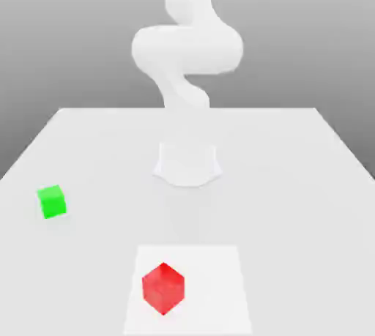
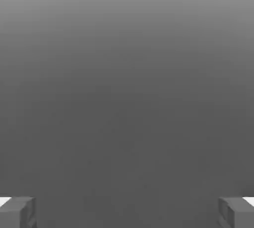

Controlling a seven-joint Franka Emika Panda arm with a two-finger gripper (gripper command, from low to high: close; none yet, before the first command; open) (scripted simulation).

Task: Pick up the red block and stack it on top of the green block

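Note:
The red block (image 1: pixel 162 288) sits on the white table near its front edge, turned so one corner faces the exterior camera. Well apart from it, the green block (image 1: pixel 52 201) rests on the table toward the exterior view's left. In the hand view my gripper (image 2: pixel 127 213) is open, its two grey fingertips (image 2: pixel 20 212) standing far apart with nothing between them and only plain grey background beyond. The white arm (image 1: pixel 187 49) rises from its base, bends above the table and leaves the exterior view at the top.
The arm's base (image 1: pixel 187 165) stands mid-table, behind both blocks. A slightly lighter square patch (image 1: pixel 220 305) lies under and around the red block. The table's (image 1: pixel 293 181) edges run along the exterior view's left and right sides.

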